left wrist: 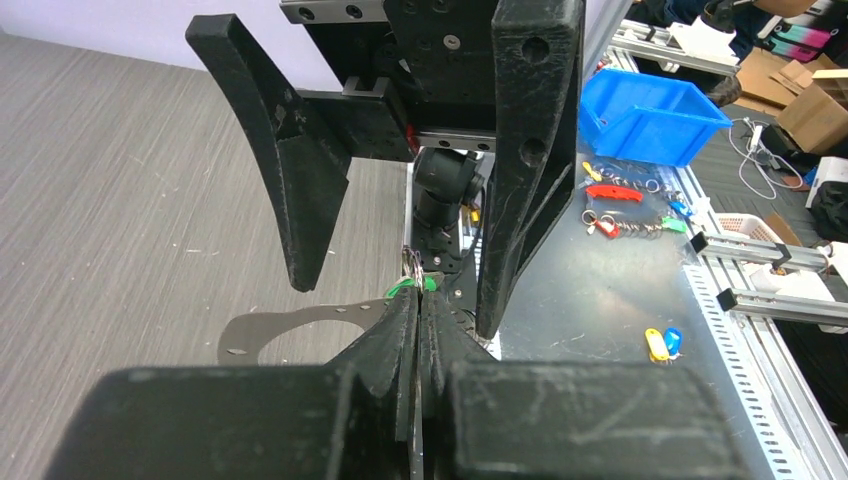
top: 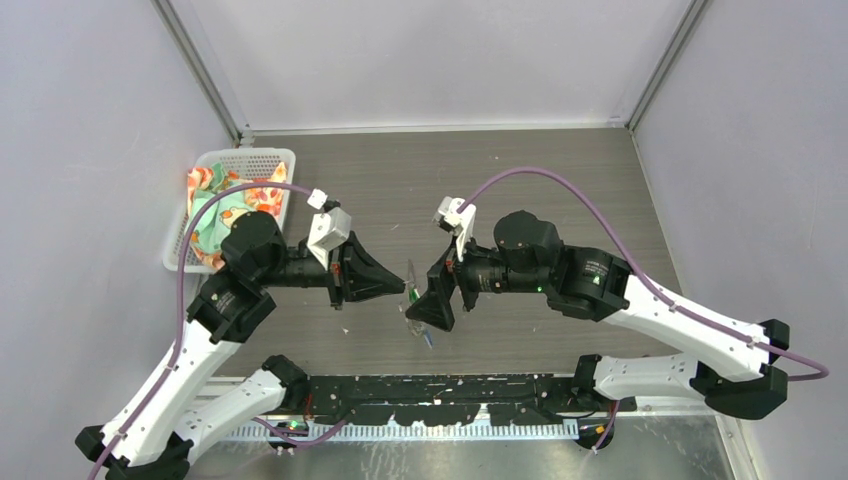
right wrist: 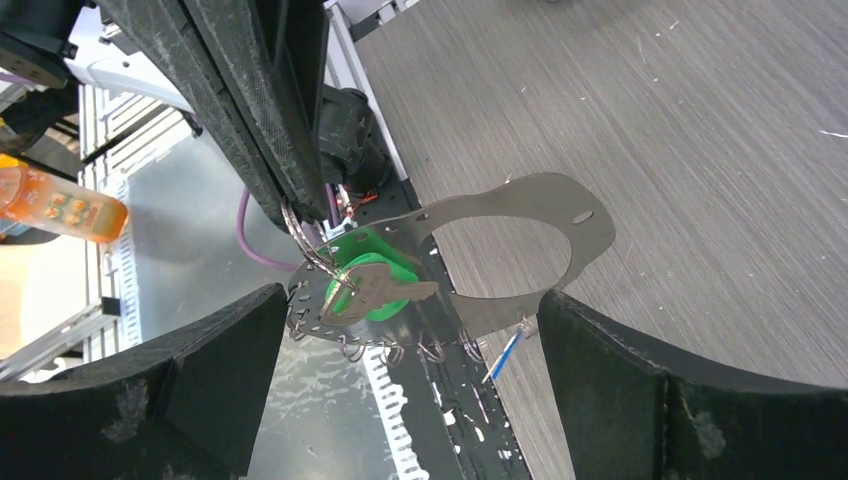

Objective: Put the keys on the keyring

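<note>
The keyring point(right wrist: 565, 215) is a thin grey metal loop with small wire rings along its lower edge. My left gripper point(left wrist: 421, 305) is shut on its edge and holds it above the table's near edge. A green-headed key point(right wrist: 378, 287) hangs on a ring right at the left fingers point(right wrist: 262, 120). A blue-headed key point(right wrist: 505, 355) dangles from the loop's lower edge. My right gripper point(right wrist: 410, 315) stands open, one finger on each side of the keyring, touching nothing. From above, both grippers point(top: 395, 283) point(top: 436, 300) meet at the keyring point(top: 412, 282).
A white basket point(top: 262, 155) with colourful cloth stands at the table's left. Beyond the near edge, a metal bench carries a blue bin point(left wrist: 650, 115), loose coloured key tags point(left wrist: 660, 342) and an orange object point(right wrist: 60, 200).
</note>
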Motion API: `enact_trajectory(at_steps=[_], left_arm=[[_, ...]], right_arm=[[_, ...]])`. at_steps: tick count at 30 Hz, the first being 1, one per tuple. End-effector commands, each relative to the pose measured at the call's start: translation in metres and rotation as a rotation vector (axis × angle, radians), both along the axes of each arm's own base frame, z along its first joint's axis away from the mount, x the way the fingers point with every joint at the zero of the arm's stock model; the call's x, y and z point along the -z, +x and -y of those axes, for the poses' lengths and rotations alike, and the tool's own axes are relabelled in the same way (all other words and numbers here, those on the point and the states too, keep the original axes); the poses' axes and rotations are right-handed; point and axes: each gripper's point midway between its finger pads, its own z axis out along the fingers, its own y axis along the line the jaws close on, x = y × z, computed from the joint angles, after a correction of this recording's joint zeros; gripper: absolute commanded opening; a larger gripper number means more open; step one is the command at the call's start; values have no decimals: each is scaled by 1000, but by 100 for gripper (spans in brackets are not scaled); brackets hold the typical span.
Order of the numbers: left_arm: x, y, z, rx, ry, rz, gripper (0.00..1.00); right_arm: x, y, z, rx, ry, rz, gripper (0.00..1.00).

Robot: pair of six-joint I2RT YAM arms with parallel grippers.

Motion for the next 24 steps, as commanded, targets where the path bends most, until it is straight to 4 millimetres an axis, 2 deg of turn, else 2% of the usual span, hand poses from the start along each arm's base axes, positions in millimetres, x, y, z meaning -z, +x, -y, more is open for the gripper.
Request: enact_trajectory(at_steps=[1, 4, 5, 6, 8, 10, 11, 13, 14, 16, 18, 21, 23, 24], left_arm=[[-21, -5, -3, 1, -59, 85, 0], [-21, -5, -3, 4, -60, 84, 0], [-21, -6, -3, 8, -59, 83, 0], [-22, -7, -3, 10, -60, 83, 0], [-24, -8, -4, 14, -62, 82, 0], [-26, -7, -4, 9, -64, 80, 0], [-27, -7, -4, 4, -66, 76, 0], [-28, -5, -4, -4, -67, 69, 0], [-27, -4, -3, -9, -67, 63, 0], [-27, -3, -2, -12, -68, 53, 0], [-26, -2, -1, -6, -69, 46, 0], [-28, -2, 0, -2, -72, 48, 0], [-30, -4, -1, -3, -73, 56, 0], [-30, -4, -2, -5, -72, 57, 0]], right_arm=[[-28, 13, 8, 83, 72, 60, 100], [-41, 12, 22, 119, 116, 74, 100], [-43, 16, 30, 177, 139, 65, 100], [-56, 16, 38, 219, 208, 38, 100], [-67, 29, 57, 362, 324, 17, 100], [-57, 36, 78, 460, 371, 1, 100], [-60, 34, 84, 470, 420, -11, 100], [-53, 37, 91, 504, 398, -2, 100], [-46, 37, 92, 503, 325, 5, 95], [-37, 38, 86, 482, 205, 13, 78], [-26, 39, 73, 453, 123, 0, 71], [-10, 47, 62, 458, 11, -6, 71], [-10, 44, 52, 414, 22, -1, 72], [-11, 40, 49, 385, 47, 4, 75]])
